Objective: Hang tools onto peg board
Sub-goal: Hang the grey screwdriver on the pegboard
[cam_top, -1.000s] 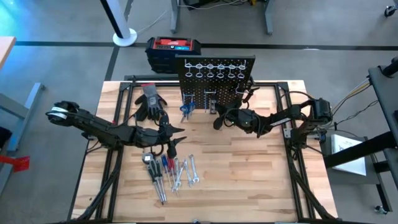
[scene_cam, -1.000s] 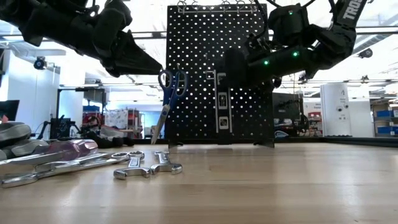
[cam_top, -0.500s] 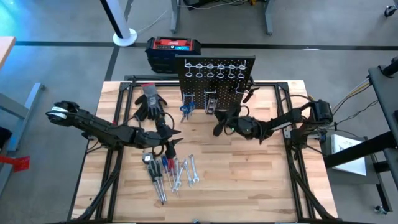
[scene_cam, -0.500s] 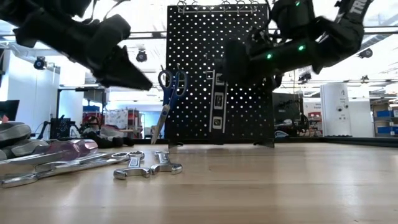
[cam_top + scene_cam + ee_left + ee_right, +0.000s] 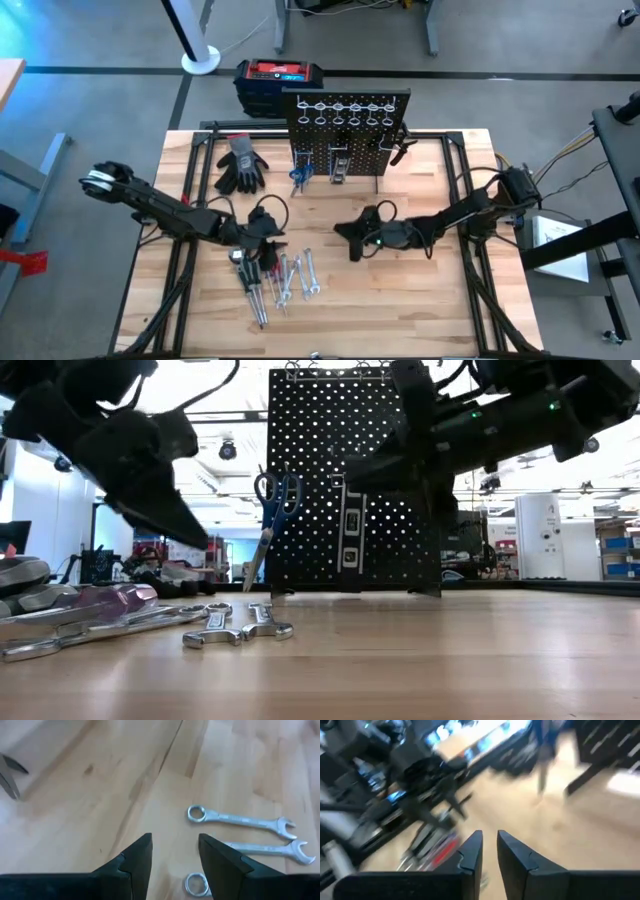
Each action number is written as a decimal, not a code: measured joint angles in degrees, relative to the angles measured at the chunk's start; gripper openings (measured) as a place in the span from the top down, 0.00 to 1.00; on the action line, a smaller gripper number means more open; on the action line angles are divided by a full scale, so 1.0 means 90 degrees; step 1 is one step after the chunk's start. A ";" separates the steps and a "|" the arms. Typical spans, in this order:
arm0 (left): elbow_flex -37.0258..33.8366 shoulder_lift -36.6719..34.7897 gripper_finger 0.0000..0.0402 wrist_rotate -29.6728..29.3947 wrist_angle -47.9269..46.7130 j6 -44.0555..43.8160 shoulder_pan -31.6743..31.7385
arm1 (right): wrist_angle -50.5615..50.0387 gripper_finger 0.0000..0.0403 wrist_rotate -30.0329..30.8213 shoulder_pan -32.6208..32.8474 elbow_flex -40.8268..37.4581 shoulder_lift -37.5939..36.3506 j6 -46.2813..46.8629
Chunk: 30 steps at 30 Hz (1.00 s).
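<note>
Right gripper (image 5: 345, 240) has pulled back from the peg board (image 5: 345, 130), fingers slightly apart, empty. Left gripper (image 5: 268, 252) dropped over the loose tools (image 5: 275, 278), fingers parted, nothing held. Level bar (image 5: 350, 525) and scissors (image 5: 270, 510) hang; wrench pickup likely next.

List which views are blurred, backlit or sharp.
Right wrist view: smeared by motion, only its own fingers are crisp. Low view: bright room lights behind turn both arms and the peg board into dark shapes, while the near wrenches look sharp. Left wrist view: wrenches fairly clear. High view: evenly lit and sharp.
</note>
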 joint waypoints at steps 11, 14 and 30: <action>0.0000 0.0156 0.63 -0.0440 -0.0055 -0.1210 -0.1271 | -0.0071 0.77 -0.0967 0.0627 0.0777 0.0869 0.0411; 0.0000 0.0133 0.63 -0.0780 -0.0109 -0.1698 -0.1770 | -0.0069 0.78 -0.1120 0.0715 0.1212 0.1273 0.0431; 0.1879 -0.0028 0.62 -0.0149 -0.6004 -0.6886 -0.3444 | -0.2477 0.58 -0.1210 0.0601 0.3361 0.2181 0.0085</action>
